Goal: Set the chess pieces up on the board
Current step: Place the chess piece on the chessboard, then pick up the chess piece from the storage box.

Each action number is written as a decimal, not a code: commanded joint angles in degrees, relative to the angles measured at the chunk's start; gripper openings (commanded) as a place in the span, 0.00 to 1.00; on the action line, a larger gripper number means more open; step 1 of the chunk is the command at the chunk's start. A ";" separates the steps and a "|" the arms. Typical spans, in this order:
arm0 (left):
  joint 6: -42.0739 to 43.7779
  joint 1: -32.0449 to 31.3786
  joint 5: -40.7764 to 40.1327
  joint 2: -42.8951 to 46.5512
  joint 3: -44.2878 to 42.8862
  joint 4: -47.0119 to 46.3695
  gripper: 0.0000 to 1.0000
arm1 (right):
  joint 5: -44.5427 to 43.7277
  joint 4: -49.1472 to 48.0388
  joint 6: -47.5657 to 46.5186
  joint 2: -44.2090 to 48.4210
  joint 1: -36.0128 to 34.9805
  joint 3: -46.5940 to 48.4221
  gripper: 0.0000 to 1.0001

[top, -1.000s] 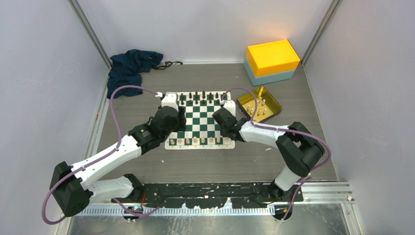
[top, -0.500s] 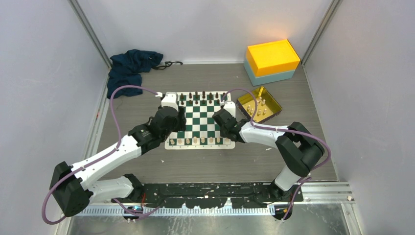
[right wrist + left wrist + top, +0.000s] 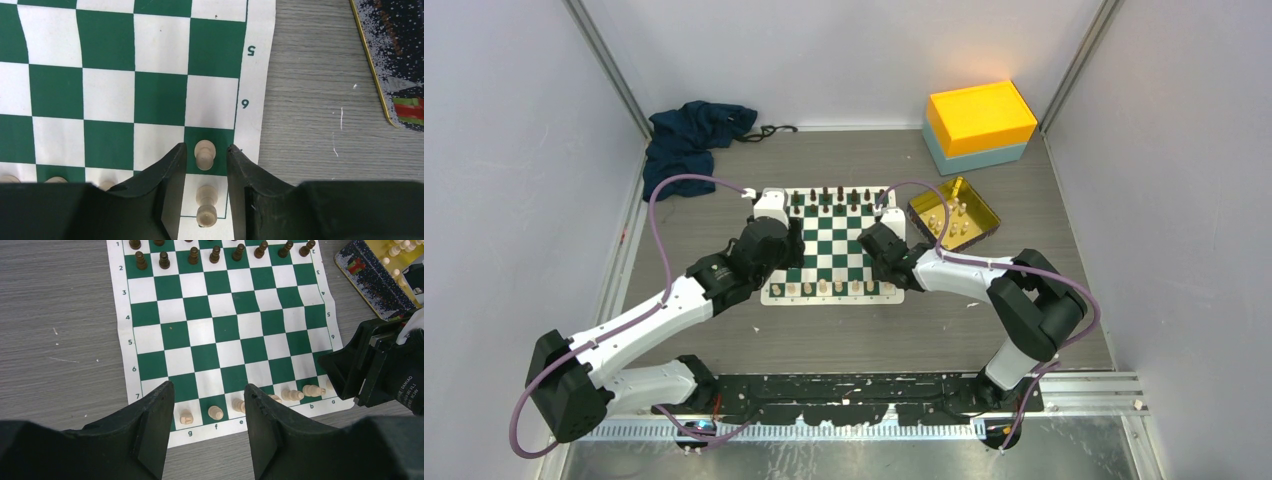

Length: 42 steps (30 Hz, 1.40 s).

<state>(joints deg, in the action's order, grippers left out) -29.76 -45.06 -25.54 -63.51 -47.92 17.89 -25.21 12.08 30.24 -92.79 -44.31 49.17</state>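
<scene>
Where the grey wood-grain table (image 3: pixel 824 340) meets the plain pale walls (image 3: pixel 844 50), we see metal posts rising in the far corners. The board (image 3: pixel 836 262) lies flat in the middle of the table, green and white squares inside a white border. Cream chess pieces (image 3: pixel 839 287) stand in a row along its near edge, and black pieces (image 3: pixel 826 197) fill its far ranks.

Beside the board's far right corner lies a gold tray (image 3: pixel 986 212) with more cream figures in it. Behind that, a yellow box (image 3: pixel 981 115) sits on a teal box (image 3: pixel 979 158). A dark blue cloth (image 3: pixel 692 135) is bunched in the far left corner.

From above, both wrists hide the board's side edges, and purple cables (image 3: pixel 659 230) loop over them.

The left gripper (image 3: pixel 209 387) hangs over the near left part of the board, fingers wide apart and holding nothing. The right gripper (image 3: pixel 206 147) stands narrowly parted around a cream pawn (image 3: pixel 204 156) on the right-hand file. We see a thin gap on each side, so it grips nothing. Another cream piece (image 3: pixel 205 205) stands just nearer.
</scene>
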 commanded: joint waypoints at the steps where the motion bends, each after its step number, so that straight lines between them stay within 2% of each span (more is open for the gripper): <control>1: -0.11 -0.22 -1.35 0.75 -0.54 -1.98 0.55 | -2.08 1.10 -0.99 2.62 -0.45 3.39 0.41; 6: -0.09 -0.20 -1.28 0.45 -0.84 -2.07 0.55 | -3.21 3.34 -2.32 5.36 -0.48 6.21 0.41; 12: -0.08 -0.22 -1.26 -0.38 -1.28 -2.23 0.55 | -6.57 7.85 -5.90 7.67 1.26 14.52 0.41; 18: 0.13 -0.23 -1.09 -1.04 -1.37 -2.40 0.59 | -7.03 8.89 -6.94 8.02 9.76 19.87 0.41; 26: 0.79 -0.20 -1.20 -2.31 -2.23 -3.01 0.70 | -2.57 9.62 -6.70 2.91 23.74 23.79 0.42; 32: 1.17 -0.21 -1.25 -4.46 -3.49 -3.20 0.75 | 0.07 7.90 -5.68 -1.01 29.68 23.54 0.43; 42: 1.93 -0.13 -1.71 -7.46 -5.50 -3.87 0.79 | 2.93 4.95 -4.52 -6.73 35.42 23.14 0.43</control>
<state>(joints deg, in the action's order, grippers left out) -29.10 -45.06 -25.56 -70.26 -50.35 17.30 -23.70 20.67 24.45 -99.04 -10.59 71.16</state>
